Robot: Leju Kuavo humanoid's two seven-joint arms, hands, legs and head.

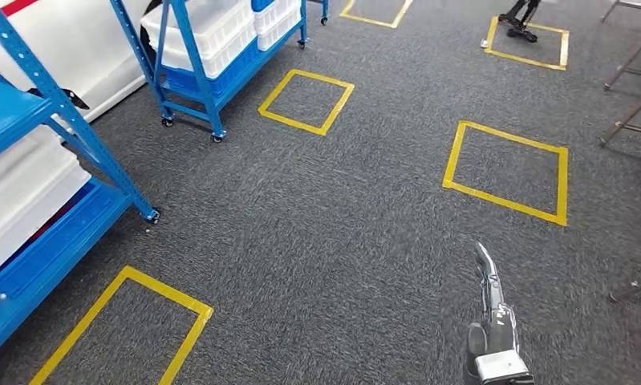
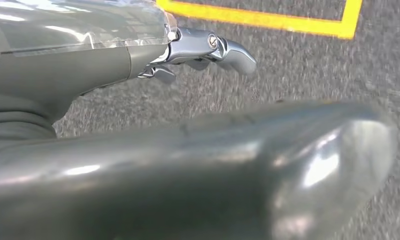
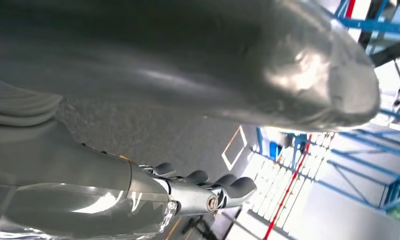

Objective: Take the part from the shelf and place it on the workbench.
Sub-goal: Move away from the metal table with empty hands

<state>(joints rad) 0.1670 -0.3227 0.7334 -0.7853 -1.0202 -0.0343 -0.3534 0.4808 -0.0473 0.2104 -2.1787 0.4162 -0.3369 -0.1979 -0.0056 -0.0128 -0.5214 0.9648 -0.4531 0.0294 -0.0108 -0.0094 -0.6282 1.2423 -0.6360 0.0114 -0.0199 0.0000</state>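
A blue shelf (image 1: 56, 104) stands at the left in the head view, with white bins (image 1: 20, 192) on its lower levels. I cannot pick out the part among them. My right hand (image 1: 490, 313) hangs low at the right over grey carpet, fingers straight and holding nothing. The right wrist view shows the same hand (image 3: 187, 195) with its thick thumb (image 3: 288, 65) apart from the fingers and nothing between them. In the left wrist view my left hand (image 2: 137, 55) hangs over the carpet, fingers (image 2: 218, 47) stretched out and empty.
A second blue shelf on casters (image 1: 204, 88) holds more white bins (image 1: 212, 32) at the back left. Yellow tape squares (image 1: 505, 168) mark the carpet. Metal stand legs (image 1: 630, 96) rise at the right edge. A dark stand (image 1: 517, 24) sits at the back.
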